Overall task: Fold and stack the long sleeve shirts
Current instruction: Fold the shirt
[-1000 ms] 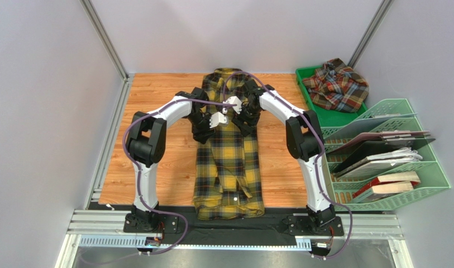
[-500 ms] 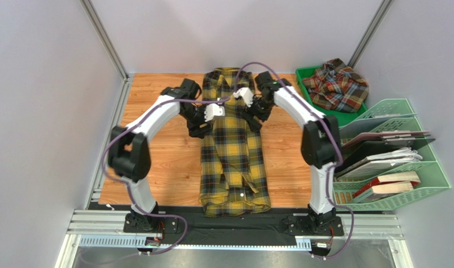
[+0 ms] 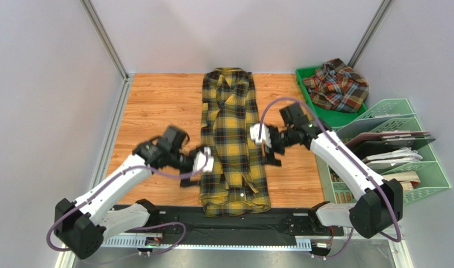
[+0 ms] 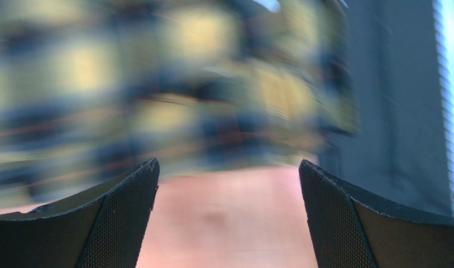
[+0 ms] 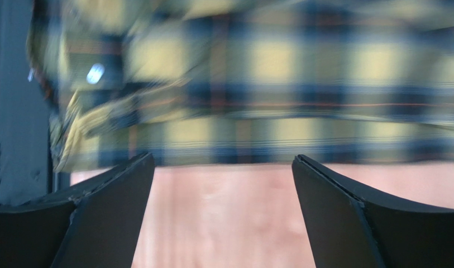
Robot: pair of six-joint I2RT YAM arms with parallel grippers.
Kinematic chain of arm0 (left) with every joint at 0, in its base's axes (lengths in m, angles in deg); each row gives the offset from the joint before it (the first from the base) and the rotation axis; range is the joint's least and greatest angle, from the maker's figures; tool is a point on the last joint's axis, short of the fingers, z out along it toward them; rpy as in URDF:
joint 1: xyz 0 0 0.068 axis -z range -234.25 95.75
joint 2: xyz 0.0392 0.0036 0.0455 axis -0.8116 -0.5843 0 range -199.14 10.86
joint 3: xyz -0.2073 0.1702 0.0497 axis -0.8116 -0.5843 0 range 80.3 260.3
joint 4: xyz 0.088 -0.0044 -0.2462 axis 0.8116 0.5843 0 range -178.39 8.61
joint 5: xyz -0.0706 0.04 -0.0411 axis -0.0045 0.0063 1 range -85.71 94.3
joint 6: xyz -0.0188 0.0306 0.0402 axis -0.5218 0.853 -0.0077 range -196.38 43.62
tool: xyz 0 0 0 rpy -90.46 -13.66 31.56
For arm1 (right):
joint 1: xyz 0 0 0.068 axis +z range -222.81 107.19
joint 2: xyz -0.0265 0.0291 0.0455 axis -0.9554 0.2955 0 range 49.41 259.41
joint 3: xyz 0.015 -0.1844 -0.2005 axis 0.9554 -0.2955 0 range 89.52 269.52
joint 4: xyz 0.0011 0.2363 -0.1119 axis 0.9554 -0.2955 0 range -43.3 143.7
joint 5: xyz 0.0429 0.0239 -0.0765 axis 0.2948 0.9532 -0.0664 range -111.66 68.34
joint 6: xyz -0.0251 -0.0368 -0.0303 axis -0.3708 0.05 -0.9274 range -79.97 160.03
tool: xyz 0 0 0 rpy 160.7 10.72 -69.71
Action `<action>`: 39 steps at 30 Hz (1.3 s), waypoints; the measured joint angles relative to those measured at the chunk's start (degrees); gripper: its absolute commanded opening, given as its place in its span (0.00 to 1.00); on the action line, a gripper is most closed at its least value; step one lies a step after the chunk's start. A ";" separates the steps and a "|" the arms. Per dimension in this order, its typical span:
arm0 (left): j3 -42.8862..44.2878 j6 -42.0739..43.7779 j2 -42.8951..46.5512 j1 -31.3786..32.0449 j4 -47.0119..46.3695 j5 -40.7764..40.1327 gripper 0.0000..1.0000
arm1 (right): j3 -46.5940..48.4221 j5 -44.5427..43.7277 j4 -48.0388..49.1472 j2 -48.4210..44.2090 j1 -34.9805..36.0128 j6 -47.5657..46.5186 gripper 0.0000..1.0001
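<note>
On the wooden table (image 3: 156, 111), the yellow and black check shirt (image 3: 230, 139) is lying flat and lengthwise between the two arms — sleeves folded in, collar at the far end, hem reaching the near edge. The left gripper (image 4: 228, 164) and right gripper (image 5: 223, 159) are hovering just beside its long edges, jaws spread wide and gripping nothing — only bare wood is showing between the fingers. The rust-red shirt (image 3: 338, 84) is sitting crumpled in the green tray (image 3: 325, 116) at the far right.
</note>
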 measured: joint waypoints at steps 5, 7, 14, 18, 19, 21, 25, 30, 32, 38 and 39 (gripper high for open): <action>-23.47 0.00 18.47 17.59 -0.74 -6.69 0.95 | -27.39 -3.52 0.55 -5.53 5.66 -8.57 0.97; -26.21 -0.98 22.75 25.16 -1.64 -9.64 0.90 | -33.90 -4.74 0.81 -10.49 10.21 -10.08 0.95; -26.56 -4.96 9.70 34.18 -11.06 -17.99 0.80 | -43.63 -8.96 10.75 -14.80 17.25 -11.96 0.83; -27.04 -5.81 4.66 34.23 -15.56 -22.14 0.79 | -46.05 -11.13 16.44 -13.94 19.04 -11.93 0.76; -27.47 -5.79 4.28 34.27 -16.98 -23.30 0.79 | -46.23 -11.28 17.18 -13.84 19.52 -11.65 0.74; -28.55 -5.46 3.87 34.34 -19.19 -25.33 0.79 | -46.84 -11.50 18.73 -13.88 20.87 -11.15 0.65; -31.65 -4.07 3.30 34.38 -22.36 -28.83 0.67 | -47.52 -10.64 21.70 -13.38 23.43 -9.66 0.42; -33.09 -2.75 4.17 34.49 -24.46 -29.07 0.30 | -47.95 -7.96 24.24 -12.92 24.46 -7.89 0.22; -33.03 -2.75 4.31 35.12 -24.48 -28.09 0.23 | -48.06 -6.88 24.76 -12.98 24.81 -7.08 0.16; -32.72 -3.23 4.55 35.23 -24.35 -25.90 0.16 | -48.15 -8.09 25.77 -14.19 25.07 -5.05 0.64; -32.72 -3.23 4.55 35.23 -24.35 -25.81 0.16 | -48.22 -8.85 25.81 -14.97 24.96 -4.72 0.68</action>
